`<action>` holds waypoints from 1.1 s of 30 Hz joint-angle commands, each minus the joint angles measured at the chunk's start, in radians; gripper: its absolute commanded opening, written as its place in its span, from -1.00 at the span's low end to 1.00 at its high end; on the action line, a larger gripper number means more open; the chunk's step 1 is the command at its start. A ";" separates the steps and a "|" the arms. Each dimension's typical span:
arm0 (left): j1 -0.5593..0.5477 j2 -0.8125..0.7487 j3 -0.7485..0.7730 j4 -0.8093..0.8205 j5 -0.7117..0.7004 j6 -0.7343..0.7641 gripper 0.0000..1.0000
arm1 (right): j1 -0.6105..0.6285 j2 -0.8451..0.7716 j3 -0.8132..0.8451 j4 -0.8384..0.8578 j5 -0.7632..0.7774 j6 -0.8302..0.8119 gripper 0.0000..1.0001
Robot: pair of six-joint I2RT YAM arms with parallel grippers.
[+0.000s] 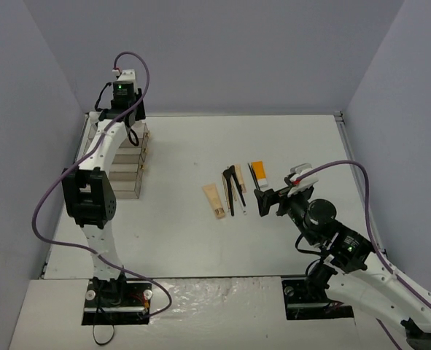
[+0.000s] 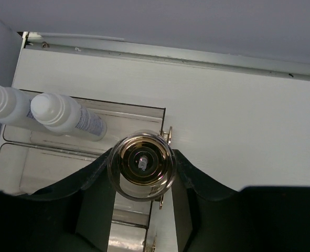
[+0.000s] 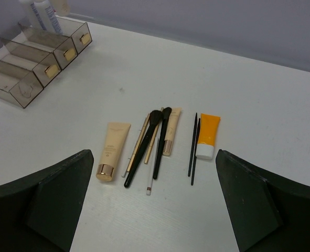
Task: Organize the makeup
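The left end effector (image 2: 142, 157) is clamping on the round gold-capped glass vial (image 2: 142, 176), both dark fingers pressing on its sides, and it is hovering right over the edge of the clear tiered acrylic drawer box (image 2: 136, 113). Ahead of that end effector and to its left, the two white-grey plastic bottles (image 2: 65, 114) are sitting side by side in the box's end tier. Over on the other side, the right end effector (image 3: 153, 163) is hanging above the white surface (image 1: 186, 233) with its fingers spread wide apart, gripping nothing. Straight ahead of it, the rest of the makeup is lying flat in a loose row. The larger beige gold-capped tube (image 3: 113, 149) is lying toward its left finger. Next, the slim black brushes (image 3: 144, 147) are lying bunched with the thin wooden sticks (image 3: 142, 137), and a smaller beige tube (image 3: 171, 131) is touching them. Next to that, two thin black-handled brushes (image 3: 194, 147) are lying together, and the orange white-capped tube (image 3: 208, 134) is lying just beside them, toward the right finger. The drawer box is sitting well ahead and off to this end effector's left.
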 commanded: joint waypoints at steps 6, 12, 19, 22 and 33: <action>0.048 0.089 0.172 0.112 0.052 0.013 -1.00 | 0.002 0.013 -0.007 0.094 -0.015 -0.009 1.00; 0.066 0.130 0.154 0.139 0.064 -0.015 -1.00 | 0.002 0.028 -0.008 0.097 -0.012 -0.011 1.00; 0.082 0.139 0.080 0.196 0.073 -0.028 -1.00 | 0.002 0.027 -0.009 0.098 -0.017 -0.012 1.00; 0.083 0.150 0.075 0.203 0.069 -0.022 -1.00 | 0.001 0.022 -0.011 0.099 -0.018 -0.012 1.00; 0.119 0.196 0.045 0.209 0.077 -0.033 -1.00 | 0.002 0.030 -0.014 0.101 -0.022 -0.013 1.00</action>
